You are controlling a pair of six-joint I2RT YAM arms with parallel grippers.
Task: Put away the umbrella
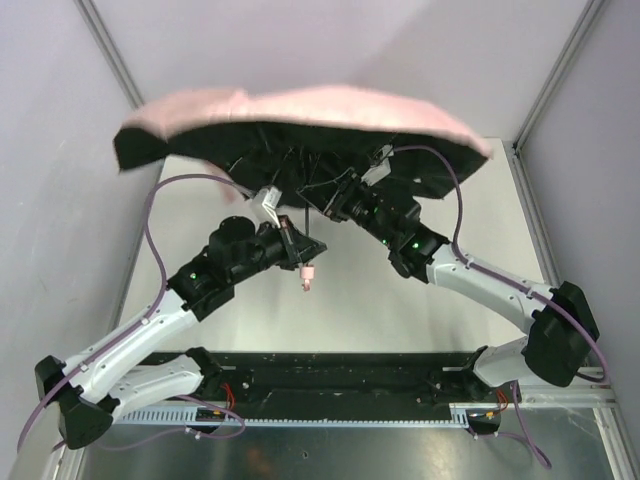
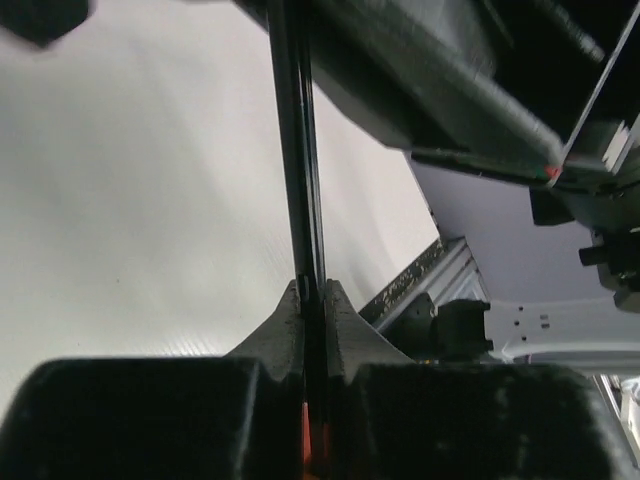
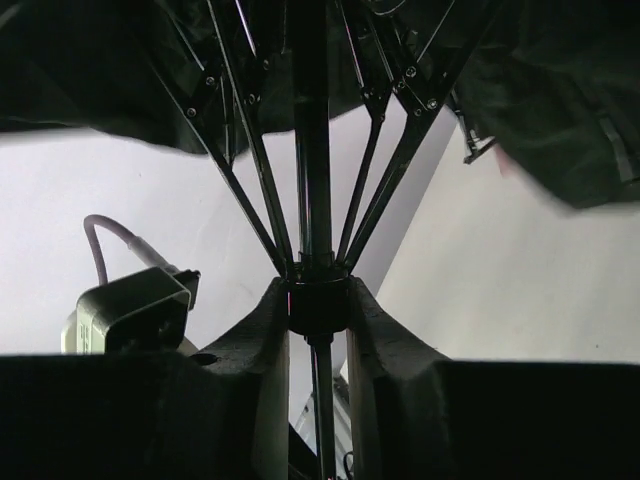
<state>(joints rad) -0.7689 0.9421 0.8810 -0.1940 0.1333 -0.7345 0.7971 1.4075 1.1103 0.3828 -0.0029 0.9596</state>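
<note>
The umbrella point(image 1: 300, 112) is open and held up over the table, pale pink on top, black underneath. Its small pink handle point(image 1: 308, 272) points toward the near edge. My left gripper point(image 1: 292, 240) is shut on the slim black shaft point(image 2: 300, 150) near the handle end. My right gripper point(image 1: 345, 205) is shut on the black runner collar point(image 3: 318, 305), where the ribs point(image 3: 235, 180) meet the shaft. The canopy underside point(image 3: 540, 90) fills the top of the right wrist view.
The white table point(image 1: 350, 310) lies below. Grey walls stand left and behind, with a metal frame post point(image 1: 555, 85) at the right. A black rail point(image 1: 330, 375) runs along the near edge between the arm bases. The left wrist camera housing point(image 3: 130, 310) shows beside the runner.
</note>
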